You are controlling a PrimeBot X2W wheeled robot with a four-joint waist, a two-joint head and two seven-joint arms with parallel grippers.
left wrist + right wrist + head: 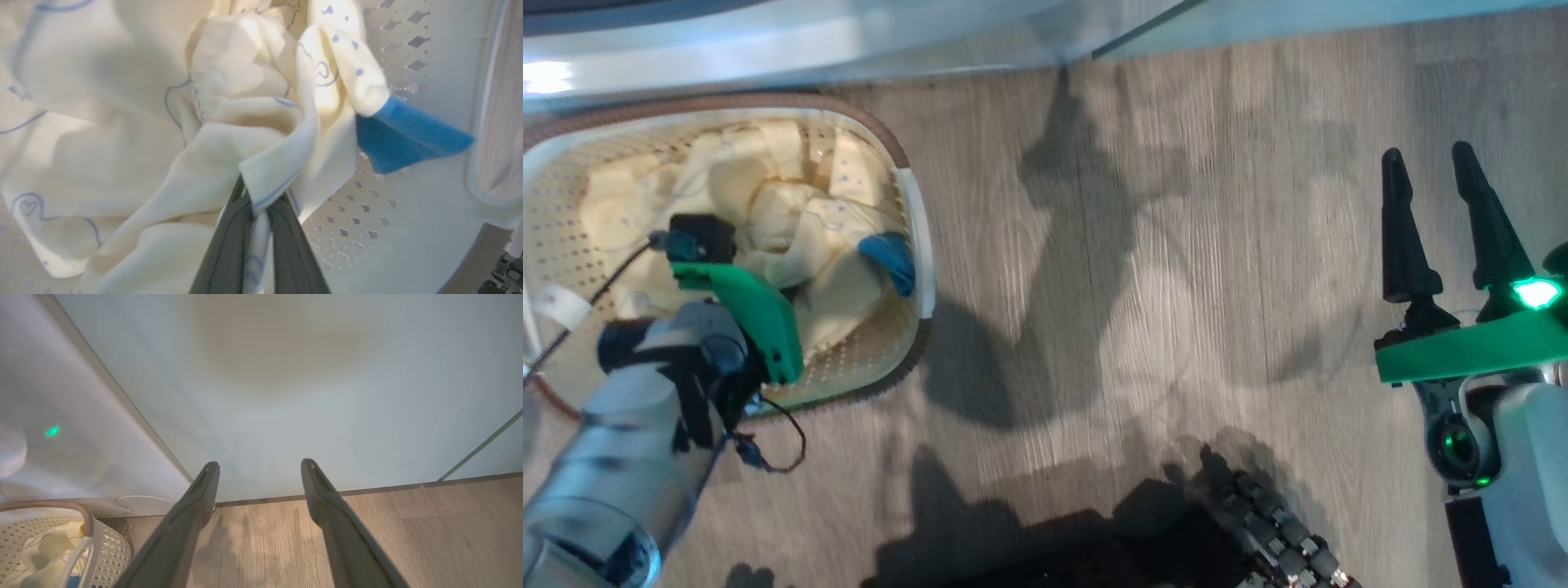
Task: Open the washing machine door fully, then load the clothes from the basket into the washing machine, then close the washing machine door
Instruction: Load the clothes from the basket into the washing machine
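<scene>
Left gripper [259,202] is down in the clothes [122,134]. Its tips can't be made out, because a cream fold drapes right over them and a strip of cloth is pinched between the jaws. Just right of the jaws, the blue piece [404,139] has its near end tucked under a dotted fold. In the head view the green bracket [760,314] covers the jaws entirely. The basket [916,220] around them is cut by the left edge, and the washing machine [768,49] beyond is a pale blur.
</scene>
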